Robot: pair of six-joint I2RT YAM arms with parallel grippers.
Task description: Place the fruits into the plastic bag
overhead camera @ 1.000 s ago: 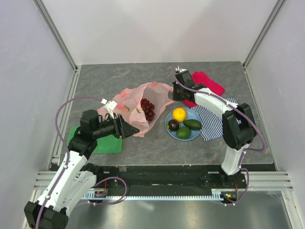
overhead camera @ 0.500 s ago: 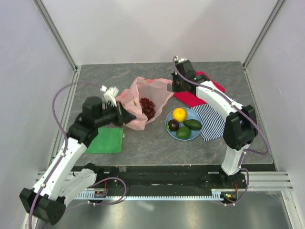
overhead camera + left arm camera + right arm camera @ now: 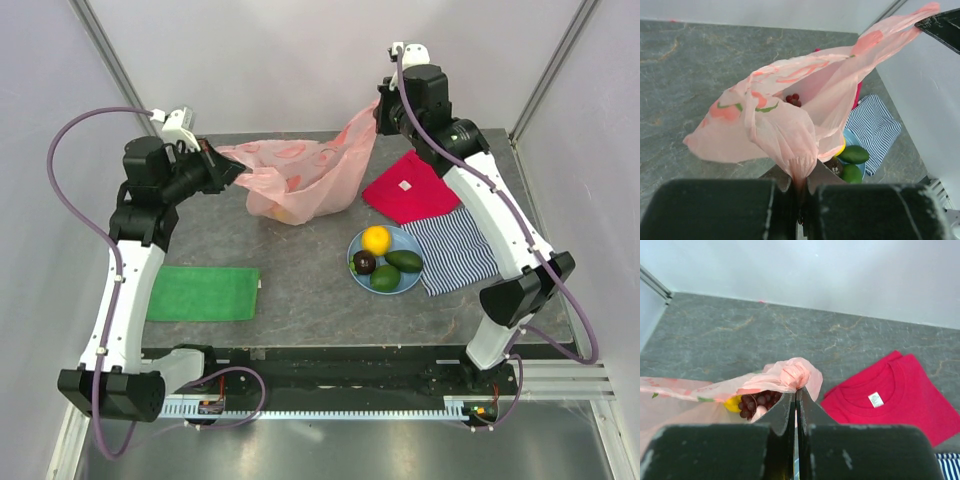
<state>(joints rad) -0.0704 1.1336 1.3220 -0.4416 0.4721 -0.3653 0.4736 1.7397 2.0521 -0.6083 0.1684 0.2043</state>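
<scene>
The pink plastic bag (image 3: 300,180) hangs stretched above the table between both arms. My left gripper (image 3: 235,168) (image 3: 799,177) is shut on its left handle. The right gripper (image 3: 378,108) (image 3: 795,392) is shut on the bunched right handle. A dark red grape bunch (image 3: 757,402) (image 3: 792,98) lies inside the bag, with something yellow (image 3: 732,403) beside it. On the blue plate (image 3: 355,249) sit a yellow citrus (image 3: 376,240), a dark round fruit (image 3: 364,262), an avocado (image 3: 404,261) and a lime (image 3: 385,277).
A red shirt (image 3: 410,190) (image 3: 890,395) lies behind the plate. A striped cloth (image 3: 455,250) lies to the plate's right. A green cloth (image 3: 203,293) lies at the front left. White walls with metal posts enclose the table.
The left gripper closed on the bag's handle. Both arms rose and moved back, lifting the bag with the grapes off the table and stretching it between them.
</scene>
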